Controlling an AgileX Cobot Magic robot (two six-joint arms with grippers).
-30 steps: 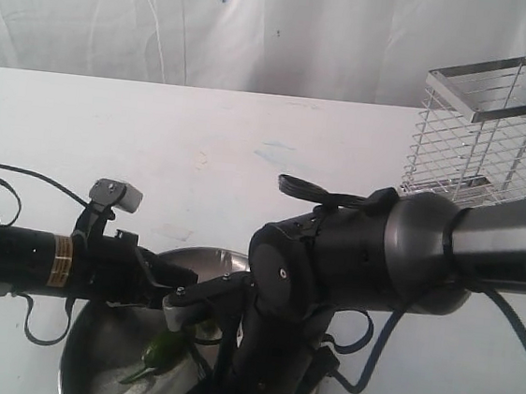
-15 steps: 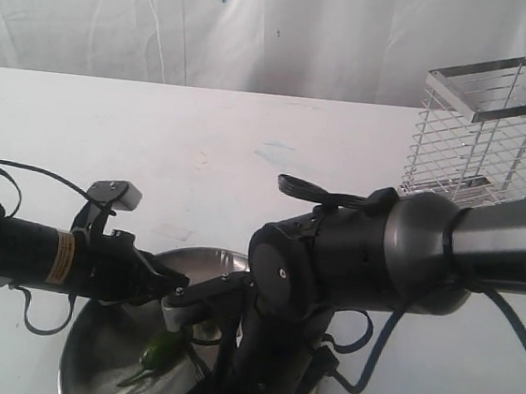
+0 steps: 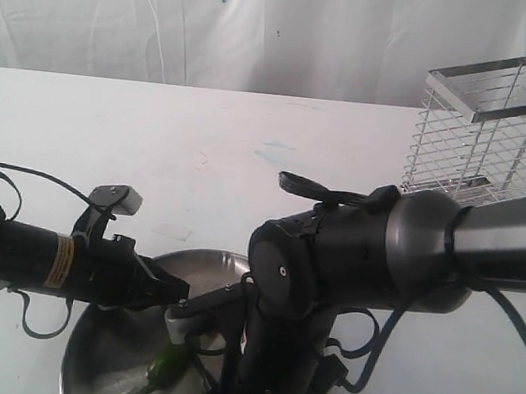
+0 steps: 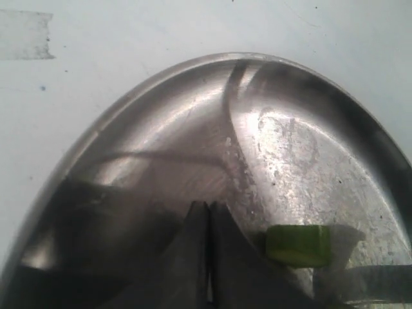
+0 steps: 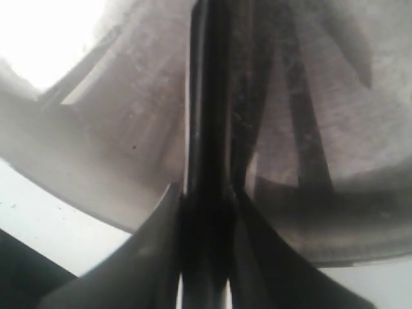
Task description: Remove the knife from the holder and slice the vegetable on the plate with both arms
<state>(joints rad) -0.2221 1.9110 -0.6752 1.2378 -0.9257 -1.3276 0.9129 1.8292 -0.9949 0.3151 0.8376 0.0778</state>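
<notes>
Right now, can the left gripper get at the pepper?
Probably yes. The left gripper, shut, hangs over the plate with the pepper just beside its fingertips and nothing between them in the wrist view. It would have to open first.

Soft even light, glare on the plate point(image 4: 277, 148), right wrist view blurred.

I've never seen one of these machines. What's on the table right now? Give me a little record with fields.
left gripper: shut, holding nothing, low over the plate
right gripper: closed on the knife, over the plate
vegetable: green pepper lying on the plate
green piece: on the plate, beside the left gripper
holder: wire basket, far right on the white table, apart from the plate
</notes>
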